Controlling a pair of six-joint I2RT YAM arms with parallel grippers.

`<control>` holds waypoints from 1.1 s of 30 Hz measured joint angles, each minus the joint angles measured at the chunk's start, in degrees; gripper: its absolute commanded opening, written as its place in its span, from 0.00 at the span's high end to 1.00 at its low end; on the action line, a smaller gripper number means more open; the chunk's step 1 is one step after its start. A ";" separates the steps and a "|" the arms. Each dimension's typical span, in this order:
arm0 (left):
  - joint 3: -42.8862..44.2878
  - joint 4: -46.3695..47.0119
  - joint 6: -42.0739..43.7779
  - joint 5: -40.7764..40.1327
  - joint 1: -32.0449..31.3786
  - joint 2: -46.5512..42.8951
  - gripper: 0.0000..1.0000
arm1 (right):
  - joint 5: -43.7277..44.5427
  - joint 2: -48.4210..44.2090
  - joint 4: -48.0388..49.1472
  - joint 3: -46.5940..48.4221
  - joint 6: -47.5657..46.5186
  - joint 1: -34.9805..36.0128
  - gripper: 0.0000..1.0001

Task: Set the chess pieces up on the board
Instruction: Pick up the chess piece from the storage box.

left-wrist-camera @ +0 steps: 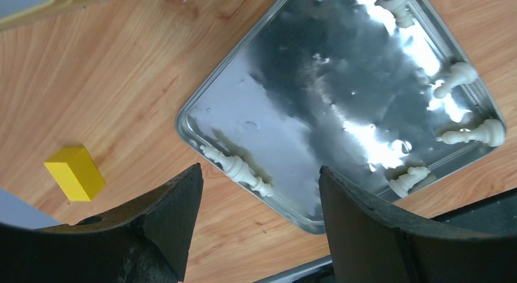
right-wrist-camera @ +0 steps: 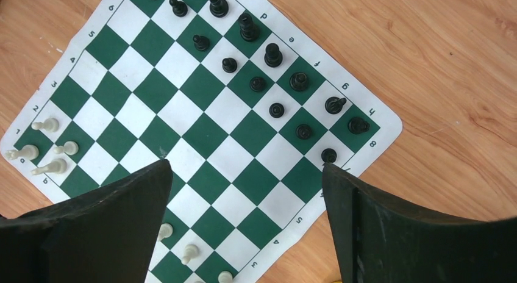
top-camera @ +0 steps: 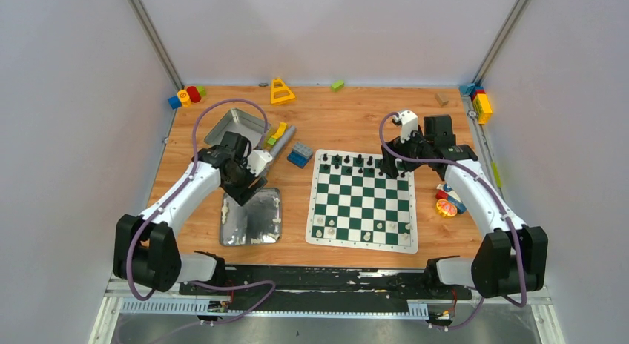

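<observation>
The green and white board (top-camera: 363,203) lies right of centre. Black chess pieces (top-camera: 360,162) stand along its far two rows, also seen in the right wrist view (right-wrist-camera: 272,54). A few cream-white pieces (top-camera: 330,229) stand on its near rows. My right gripper (top-camera: 391,168) is open and empty above the board's far right part (right-wrist-camera: 246,164). My left gripper (top-camera: 248,188) is open and empty over the shiny metal tray (top-camera: 256,222). Several white pieces lie in the tray, one (left-wrist-camera: 238,169) along its edge between my fingers (left-wrist-camera: 260,169), others (left-wrist-camera: 478,133) at the far side.
A second metal tin (top-camera: 236,125) sits behind the left gripper. A yellow block (left-wrist-camera: 74,172) lies beside the tray. A blue block (top-camera: 300,155) lies left of the board, and a round toy (top-camera: 447,204) lies to its right. Coloured blocks (top-camera: 187,96) sit in the far corners.
</observation>
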 measured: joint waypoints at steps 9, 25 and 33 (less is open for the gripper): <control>-1.90 -0.46 -0.31 -1.86 2.75 1.62 0.30 | 0.04 -1.18 0.00 0.00 -0.15 0.63 0.00; -2.64 0.11 11.45 16.28 -5.99 -0.48 0.40 | 0.17 -1.38 0.00 0.00 -0.31 2.12 0.01; -3.87 3.76 16.90 16.68 -14.45 2.69 0.45 | 0.61 -0.92 0.00 0.00 -0.33 2.12 0.01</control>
